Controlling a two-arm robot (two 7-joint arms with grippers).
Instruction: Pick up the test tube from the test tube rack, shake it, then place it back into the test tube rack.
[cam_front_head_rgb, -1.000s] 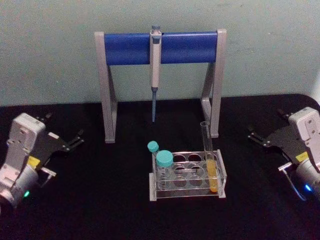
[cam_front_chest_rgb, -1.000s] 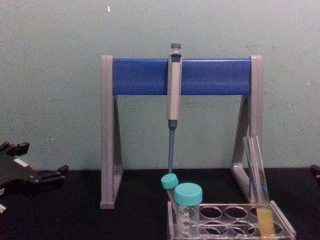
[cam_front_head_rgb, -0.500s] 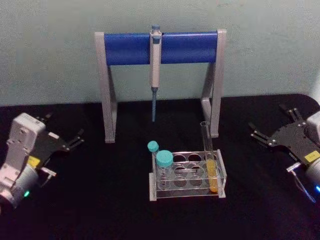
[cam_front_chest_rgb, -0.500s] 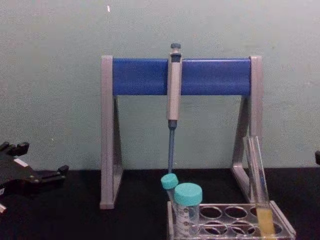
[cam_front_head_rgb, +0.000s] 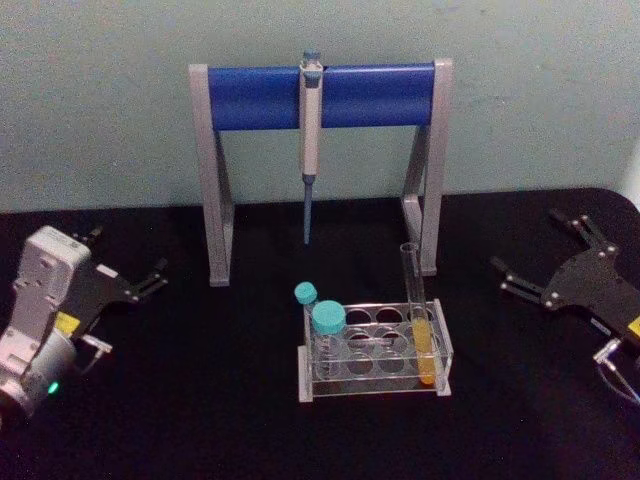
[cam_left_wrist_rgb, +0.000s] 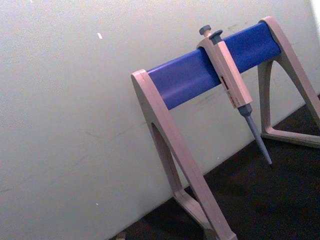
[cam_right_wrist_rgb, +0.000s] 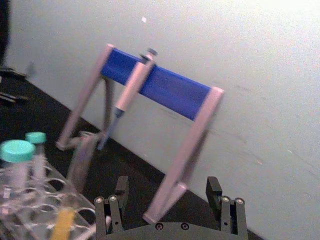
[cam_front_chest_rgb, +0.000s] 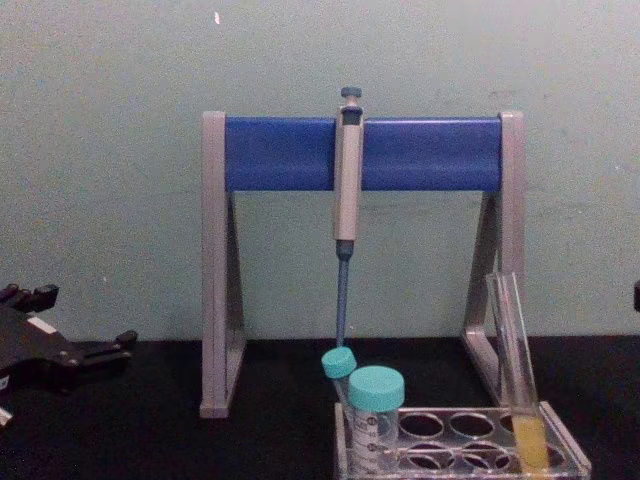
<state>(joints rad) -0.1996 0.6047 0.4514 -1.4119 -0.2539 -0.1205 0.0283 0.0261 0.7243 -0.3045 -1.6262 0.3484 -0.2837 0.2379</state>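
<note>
**Test tube at rest in the rack, both hands spread.** You see the test tube (cam_front_head_rgb: 417, 305) standing in the right end of the test tube rack (cam_front_head_rgb: 372, 391); you cannot tell which row holds it. It leans slightly, and its open top rises well above the rack. Yellow-orange liquid fills its lower part. In the chest view the tube's side is clear. Two teal-capped tubes (cam_front_head_rgb: 328, 320) occupy the rack's left end.

The rack rests on the black surface (cam_front_head_rgb: 220, 400), on the near side of the grey-and-blue pipette stand (cam_front_head_rgb: 375, 95), from which a pipette (cam_front_head_rgb: 310, 130) hangs.

Your right hand (cam_front_head_rgb: 524, 240) is at the right, well apart from the rack, with its fingers spread wide. Your left hand (cam_front_head_rgb: 128, 256) is at the far left edge of the surface, also well apart, with its fingers likewise spread.
</note>
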